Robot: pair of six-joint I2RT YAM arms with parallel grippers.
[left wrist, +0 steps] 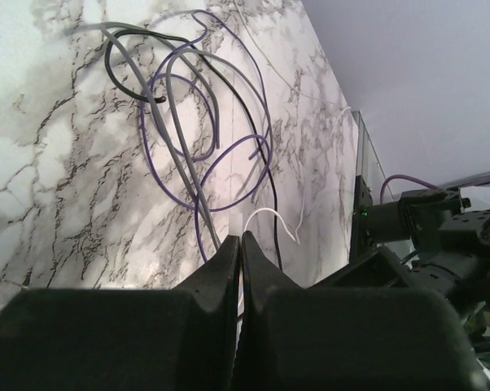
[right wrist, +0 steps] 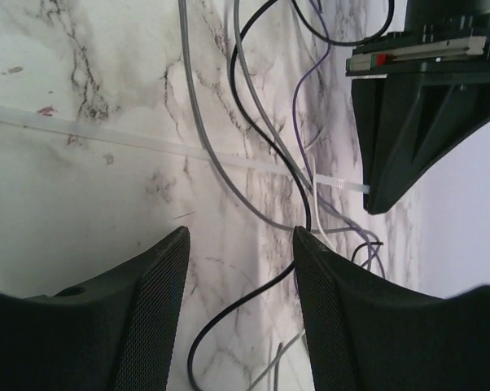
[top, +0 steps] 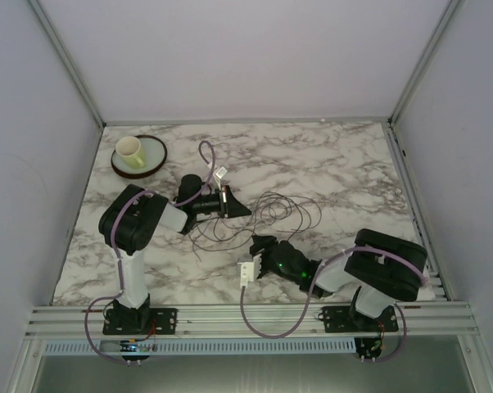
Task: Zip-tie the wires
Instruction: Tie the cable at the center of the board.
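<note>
Left hand (top: 233, 205) pinched shut, right hand (top: 260, 247) facing it with fingers parted

The tabletop (top: 328, 155) has a white marble pattern with grey veins. Near its middle lie the wires (top: 271, 214), a loose tangle of thin loops. Seen from close, they are grey, black and purple strands, with one short white strand among them. A pale, half-transparent zip tie (right wrist: 139, 140) runs out straight from the left hand's fingertips and crosses the grey and black strands; which is on top I cannot tell. A round plate (top: 155, 152) rests in the far left corner, well apart from the tangle.
</note>
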